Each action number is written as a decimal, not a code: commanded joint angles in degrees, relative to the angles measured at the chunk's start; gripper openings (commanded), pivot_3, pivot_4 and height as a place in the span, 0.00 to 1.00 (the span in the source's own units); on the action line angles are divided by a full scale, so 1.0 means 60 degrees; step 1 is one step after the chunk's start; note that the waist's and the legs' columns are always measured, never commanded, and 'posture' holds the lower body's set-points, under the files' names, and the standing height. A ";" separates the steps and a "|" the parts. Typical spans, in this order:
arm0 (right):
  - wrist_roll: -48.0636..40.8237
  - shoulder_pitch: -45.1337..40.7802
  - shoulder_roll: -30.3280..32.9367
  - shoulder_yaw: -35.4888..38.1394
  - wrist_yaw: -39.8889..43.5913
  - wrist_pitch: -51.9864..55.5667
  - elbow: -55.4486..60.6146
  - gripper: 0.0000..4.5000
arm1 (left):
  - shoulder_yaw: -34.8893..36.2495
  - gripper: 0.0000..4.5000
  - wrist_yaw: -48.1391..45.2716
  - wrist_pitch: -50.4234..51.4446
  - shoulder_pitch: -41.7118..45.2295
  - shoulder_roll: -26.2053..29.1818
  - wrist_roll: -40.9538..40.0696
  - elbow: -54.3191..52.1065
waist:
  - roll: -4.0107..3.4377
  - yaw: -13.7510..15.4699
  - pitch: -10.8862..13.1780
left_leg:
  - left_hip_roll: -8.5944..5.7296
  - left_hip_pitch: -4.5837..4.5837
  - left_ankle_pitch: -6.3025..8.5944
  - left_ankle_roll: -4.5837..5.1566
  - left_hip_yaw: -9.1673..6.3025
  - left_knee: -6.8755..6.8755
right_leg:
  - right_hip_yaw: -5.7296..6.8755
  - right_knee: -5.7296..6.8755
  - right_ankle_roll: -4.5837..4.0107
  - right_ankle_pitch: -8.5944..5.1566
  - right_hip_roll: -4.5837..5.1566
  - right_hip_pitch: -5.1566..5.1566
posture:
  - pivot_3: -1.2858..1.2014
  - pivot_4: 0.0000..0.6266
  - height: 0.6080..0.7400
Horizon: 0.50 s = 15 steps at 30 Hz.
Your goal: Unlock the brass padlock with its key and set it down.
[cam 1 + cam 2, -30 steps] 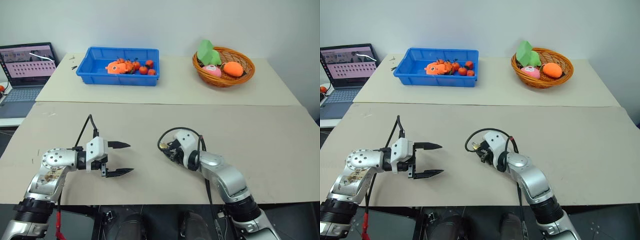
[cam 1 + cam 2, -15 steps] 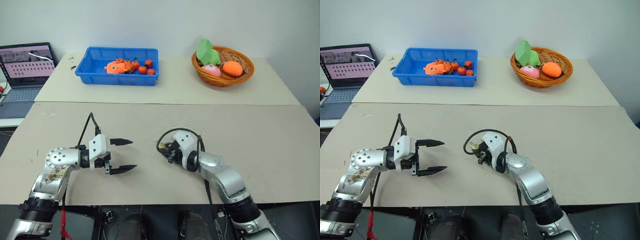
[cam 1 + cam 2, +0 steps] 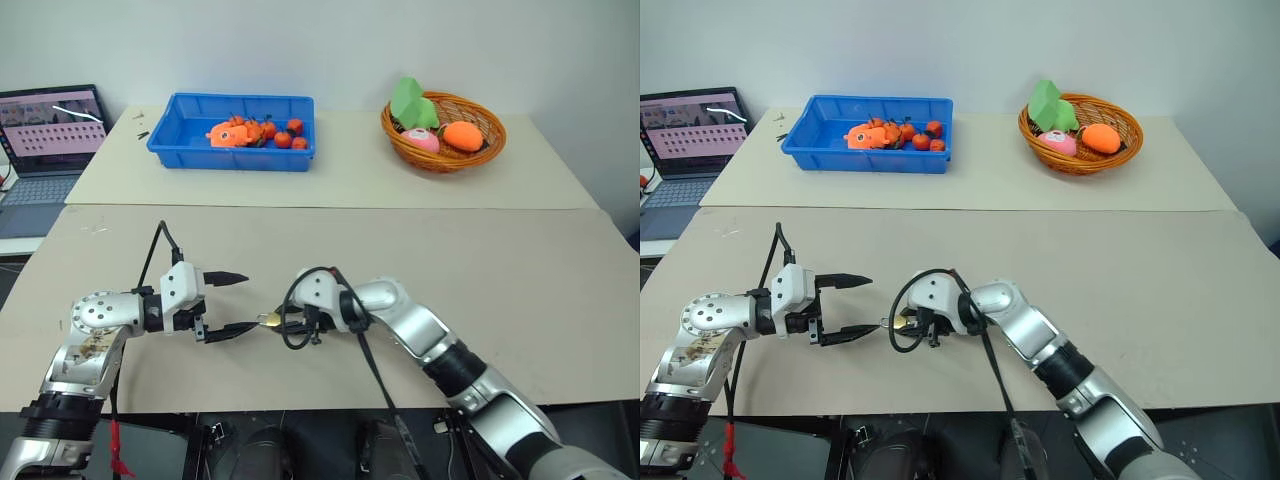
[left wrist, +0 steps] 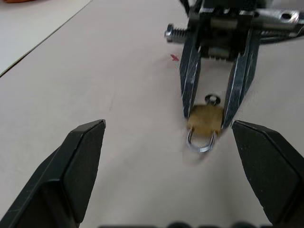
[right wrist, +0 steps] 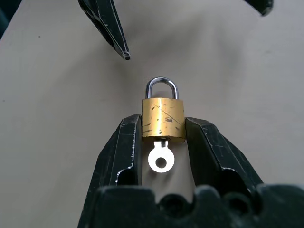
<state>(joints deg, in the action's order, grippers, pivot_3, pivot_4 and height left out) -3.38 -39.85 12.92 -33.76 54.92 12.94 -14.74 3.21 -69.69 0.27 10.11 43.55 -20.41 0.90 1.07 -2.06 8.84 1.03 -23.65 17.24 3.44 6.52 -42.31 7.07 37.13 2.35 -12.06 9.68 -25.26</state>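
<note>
Right claw [image 5: 163,137] clamped on the padlock [image 5: 163,118], one black finger on each side of the brass body. Shackle looks seated in the body, pointing away from the claw toward the left claw. Key [image 5: 160,158] sits in the keyhole, its round bow hanging out the body's underside between the two fingers.

Left claw [image 3: 236,302] spread as wide as it gets, holding nothing. It faces the right claw across a small gap, fingertips either side of the line to the padlock; lower fingertip just beside the shackle, contact cannot be told. In the left wrist view the padlock [image 4: 205,119] hangs just above the surface [image 3: 520,280], shackle toward the camera.

Tiny red speck [image 4: 175,58] on the surface beside the right claw.

Far surface: blue bin [image 3: 232,131] with orange and red items, wicker basket [image 3: 444,130] with toys. Laptop [image 3: 50,140] open at far left.
</note>
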 commanded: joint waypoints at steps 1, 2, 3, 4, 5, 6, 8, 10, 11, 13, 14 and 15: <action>0.0503 -0.0519 -0.0521 -0.0162 0.0131 -0.1236 -0.1293 0.33 | 0.0347 1.00 0.0114 0.0134 -0.0116 0.0181 -0.0239 -0.0572 | 0.0000 -0.0003 0.0000 | 0.0000 -0.0003 0.0000 -0.0001 -0.0002 0.0000 | 0.0003 -0.0001 0.0000 0.0000 0.0000 -0.0001 | 0.52 0.24 0.57; 0.0674 -0.0640 -0.0680 -0.0182 0.0090 -0.1521 -0.1744 0.33 | 0.0367 1.00 0.0131 0.0161 -0.0150 0.0190 -0.0235 -0.0609 | -0.0002 -0.0043 0.0001 | 0.0003 0.0002 -0.0001 -0.0002 -0.0003 -0.0001 | 0.0003 -0.0001 0.0000 0.0000 -0.0001 0.0001 | 0.52 0.24 0.57; 0.0816 -0.0739 -0.0797 -0.0180 0.0084 -0.1788 -0.2114 0.33 | 0.0381 1.00 0.0147 0.0183 -0.0179 0.0196 -0.0230 -0.0649 | -0.0002 -0.0066 0.0001 | 0.0003 0.0003 -0.0003 -0.0006 -0.0002 -0.0001 | 0.0001 -0.0001 -0.0001 -0.0001 -0.0002 0.0000 | 0.52 0.24 0.57; 0.0917 -0.0828 -0.0885 -0.0153 0.0104 -0.1987 -0.2430 0.33 | 0.0391 1.00 0.0160 0.0208 -0.0199 0.0198 -0.0229 -0.0685 | -0.0002 -0.0073 0.0001 | 0.0005 0.0017 -0.0006 -0.0012 -0.0001 0.0001 | -0.0001 -0.0001 -0.0002 -0.0002 -0.0002 0.0004 | 0.52 0.24 0.57; 0.0980 -0.0894 -0.0942 -0.0108 0.0137 -0.2141 -0.2663 0.33 | 0.0395 1.00 0.0180 0.0242 -0.0211 0.0196 -0.0229 -0.0713 | -0.0003 -0.0094 0.0001 | 0.0004 0.0025 -0.0009 -0.0016 -0.0001 0.0004 | -0.0002 -0.0001 -0.0005 -0.0003 -0.0002 0.0006 | 0.52 0.24 0.57; 0.1016 -0.0944 -0.0991 -0.0045 0.0172 -0.2258 -0.2845 0.33 | 0.0398 1.00 0.0193 0.0264 -0.0223 0.0195 -0.0228 -0.0738 | -0.0003 -0.0103 0.0001 | 0.0006 0.0033 -0.0012 -0.0022 0.0001 0.0007 | -0.0006 -0.0001 -0.0009 -0.0005 -0.0003 0.0006 | 0.52 0.24 0.57; 0.1071 -0.0987 -0.1064 0.0064 0.0208 -0.2438 -0.3077 0.33 | 0.0402 1.00 0.0199 0.0286 -0.0257 0.0197 -0.0232 -0.0776 | -0.0004 -0.0106 0.0001 | 0.0006 0.0049 -0.0016 -0.0030 0.0004 0.0013 | -0.0013 0.0002 -0.0016 -0.0010 -0.0003 0.0008 | 0.52 0.24 0.57; 0.1025 -0.0968 -0.1137 0.0232 0.0220 -0.2416 -0.3172 0.47 | 0.0391 1.00 0.0193 0.0282 -0.0283 0.0195 -0.0229 -0.0791 | -0.0004 -0.0100 0.0001 | 0.0013 0.0059 -0.0025 -0.0046 0.0003 0.0018 | -0.0013 0.0012 -0.0026 -0.0013 -0.0007 0.0008 | 0.52 0.24 0.57; 0.1036 -0.0961 -0.1147 0.0284 0.0217 -0.2436 -0.3171 0.50 | 0.0376 1.00 0.0187 0.0283 -0.0270 0.0192 -0.0224 -0.0780 | -0.0006 -0.0093 0.0002 | 0.0016 0.0060 -0.0027 -0.0049 0.0003 0.0017 | -0.0013 0.0016 -0.0029 -0.0014 -0.0008 0.0007 | 0.52 0.24 0.57; 0.1123 -0.0952 -0.1153 0.0367 0.0130 -0.2488 -0.3129 0.66 | 0.0344 1.00 0.0166 0.0277 -0.0200 0.0184 -0.0212 -0.0720 | -0.0006 -0.0084 0.0002 | 0.0019 0.0059 -0.0030 -0.0054 0.0003 0.0016 | -0.0012 0.0022 -0.0035 -0.0014 -0.0009 0.0004 | 0.52 0.24 0.57; 0.1086 -0.0908 -0.1099 0.0441 0.0199 -0.2416 -0.2956 0.73 | 0.0316 1.00 0.0145 0.0276 -0.0148 0.0179 -0.0206 -0.0690 | -0.0006 -0.0081 0.0002 | 0.0020 0.0059 -0.0030 -0.0054 0.0002 0.0016 | -0.0013 0.0022 -0.0035 -0.0014 -0.0009 0.0004 | 0.52 0.24 0.57; 0.1004 -0.0855 -0.1057 0.0527 0.0303 -0.2299 -0.2774 0.73 | 0.0297 1.00 0.0122 0.0267 -0.0108 0.0177 -0.0201 -0.0658 | -0.0007 -0.0067 0.0002 | 0.0019 0.0058 -0.0030 -0.0053 0.0003 0.0016 | -0.0013 0.0021 -0.0035 -0.0014 -0.0009 0.0004 | 0.52 0.24 0.57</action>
<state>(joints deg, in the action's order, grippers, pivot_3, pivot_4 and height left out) 1.74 -45.73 6.07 -30.73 55.87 -1.64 -32.76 3.93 -68.75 1.78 8.48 43.98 -20.51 -1.76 1.03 -2.46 8.85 1.14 -23.33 17.06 3.12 6.53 -42.21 7.00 37.24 2.14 -12.14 9.63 -25.25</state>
